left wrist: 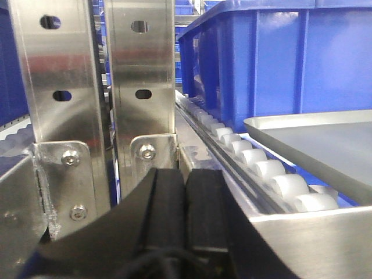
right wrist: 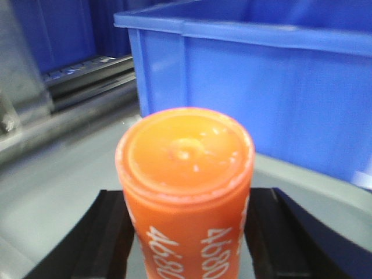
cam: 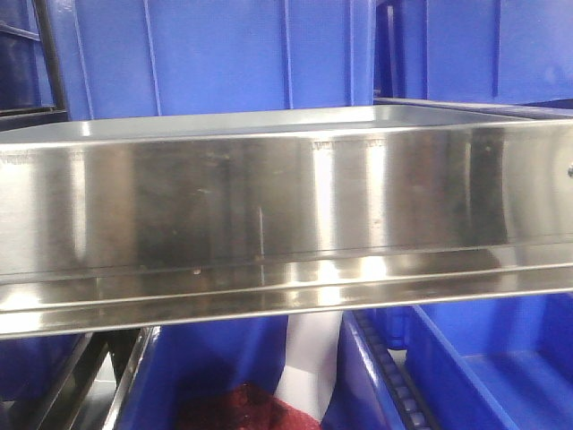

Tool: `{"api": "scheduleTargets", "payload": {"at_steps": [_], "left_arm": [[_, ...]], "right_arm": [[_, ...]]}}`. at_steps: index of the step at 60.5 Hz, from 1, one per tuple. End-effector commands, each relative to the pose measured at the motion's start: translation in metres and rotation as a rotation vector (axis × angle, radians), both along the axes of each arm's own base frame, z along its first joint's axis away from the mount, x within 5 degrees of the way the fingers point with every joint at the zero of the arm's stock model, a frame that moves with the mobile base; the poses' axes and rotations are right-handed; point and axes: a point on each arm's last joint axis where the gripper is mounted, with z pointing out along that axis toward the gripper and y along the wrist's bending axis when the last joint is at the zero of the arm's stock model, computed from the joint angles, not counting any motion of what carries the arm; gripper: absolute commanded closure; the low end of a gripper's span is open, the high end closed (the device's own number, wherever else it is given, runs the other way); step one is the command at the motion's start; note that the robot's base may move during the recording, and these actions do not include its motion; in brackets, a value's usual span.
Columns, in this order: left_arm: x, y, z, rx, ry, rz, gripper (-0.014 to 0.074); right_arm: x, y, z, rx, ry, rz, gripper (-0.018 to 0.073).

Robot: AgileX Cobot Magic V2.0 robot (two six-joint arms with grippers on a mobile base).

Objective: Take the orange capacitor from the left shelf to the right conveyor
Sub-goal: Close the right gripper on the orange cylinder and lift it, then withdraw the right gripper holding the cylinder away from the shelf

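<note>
The left shelf (cam: 269, 197) fills the front view, its tall shiny lip running right across, with blue bins (cam: 215, 54) standing behind it. More blue plastic shows underneath. Neither arm shows in this view.

At the left wrist, the left tool (left wrist: 185, 197) has its two black pads pressed flat together with nothing between them. Just beyond it stand two slotted steel uprights (left wrist: 58, 75). To the right a row of white rollers (left wrist: 261, 168) runs away towards the far end. A tall blue bin (left wrist: 279, 64) sits past the rollers, and the corner of a silver tray (left wrist: 325, 145) juts in from the right, nearer than the bin.

The right tool (right wrist: 189, 244) grips the orange capacitor (right wrist: 186, 157). Its black fingers (right wrist: 107, 238) sit tight against both sides of the cylinder. The capacitor stands upright with its flat top facing the camera and white "4680" print on its side. Below and around it lies a pale grey surface (right wrist: 64, 186). I cannot tell whether the capacitor's base touches it. A near blue bin (right wrist: 261, 93) stands close behind, reaching across to the right edge.
</note>
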Motion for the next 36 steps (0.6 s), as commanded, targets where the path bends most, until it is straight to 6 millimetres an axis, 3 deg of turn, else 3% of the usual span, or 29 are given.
{"api": "scheduleTargets", "payload": {"at_steps": [1, 17, 36], "left_arm": [[0.000, 0.000, 0.010, -0.015, -0.087, -0.007, 0.0701], [0.000, 0.000, 0.010, -0.015, -0.087, -0.007, 0.0701], [0.000, 0.000, 0.010, -0.015, -0.087, -0.007, 0.0701]], "right_arm": [[-0.028, -0.024, 0.020, 0.046, -0.123, 0.001, 0.0507], [-0.086, -0.088, -0.002, 0.071, -0.137, -0.117, 0.0507], [-0.115, -0.112, -0.018, 0.172, -0.238, -0.109, 0.0507]]}}
